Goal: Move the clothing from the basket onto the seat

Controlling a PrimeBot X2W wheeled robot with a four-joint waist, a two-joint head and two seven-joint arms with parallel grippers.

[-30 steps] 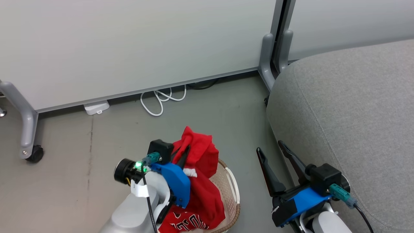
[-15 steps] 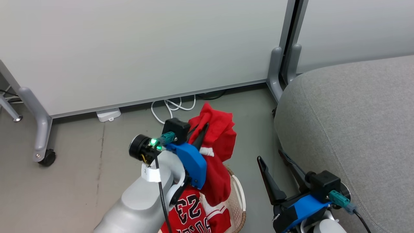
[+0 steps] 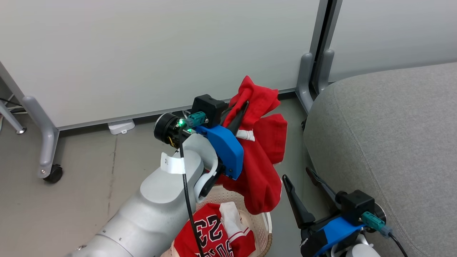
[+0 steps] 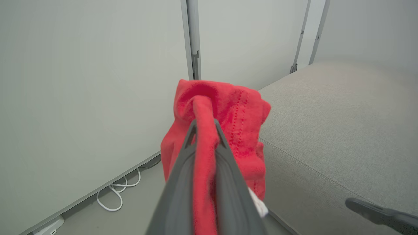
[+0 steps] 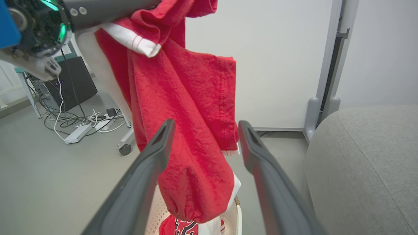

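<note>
Grey floor (image 3: pixel 89 185), sofa (image 3: pixel 392 142) at right. Left gripper (image 3: pixel 244 105) clamped on the red garment (image 3: pixel 264 171); right gripper (image 3: pixel 297 174) wide, empty. Lift hem clear of basket (image 3: pixel 268 228) before swinging across.

Pale grey forearm (image 3: pixel 157 200), blue wrist housing (image 3: pixel 225 146), black cable (image 3: pixel 186 185), green light (image 3: pixel 181 122), white tag (image 3: pixel 172 163), teal connector (image 3: pixel 197 117).

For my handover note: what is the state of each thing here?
light grey fabric sofa: bare where visible.
cream perforated plastic basket: upright on floor.
red jersey with black numbers: lying in basket.
left gripper: shut, raised above basket.
plain red soft garment with white trim: hanging from left gripper.
right gripper: open, empty.
</note>
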